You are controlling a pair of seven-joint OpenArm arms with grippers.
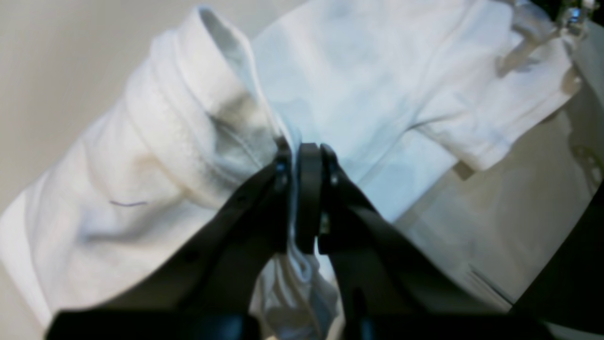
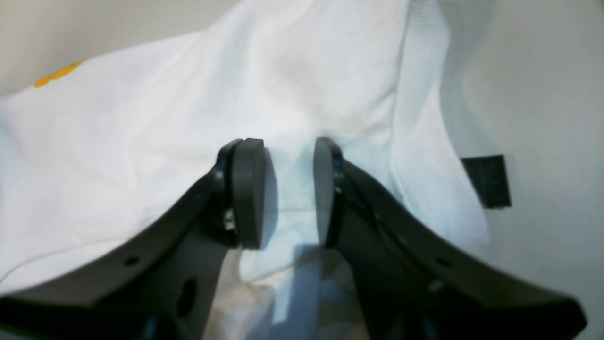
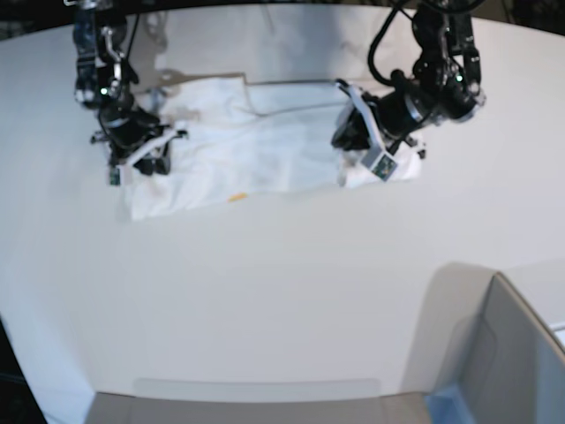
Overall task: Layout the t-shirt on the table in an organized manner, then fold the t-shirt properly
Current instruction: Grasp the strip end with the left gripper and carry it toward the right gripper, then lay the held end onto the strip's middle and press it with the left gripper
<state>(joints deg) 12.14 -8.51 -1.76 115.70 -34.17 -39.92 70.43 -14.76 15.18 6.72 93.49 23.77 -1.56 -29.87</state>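
White tabletop fills most of the base view, the table (image 3: pixel 265 300) showing a curved edge along the far side and a grey box with a blue corner (image 3: pixel 494 362) at the near right. On the far part of that surface lies the t-shirt (image 3: pixel 265 150), spread as a rough band between the two arms, its white cloth wrinkled and partly doubled over, with a small orange mark showing near its near edge. At one end of the band the left gripper (image 1: pixel 306 198) has its fingers pressed together on a bunched fold of the cloth, the fabric squeezed up between the dark pads and trailing below them; a rolled hem stands just beside it in the left wrist view. At the other end the right gripper (image 2: pixel 288 189) sits low over the shirt with its two pads apart, a strip of white cloth visible in the gap between them and neither pad pinching it. A small dark tag (image 2: pixel 487 181) lies on the table just beside the shirt's edge in the right wrist view.
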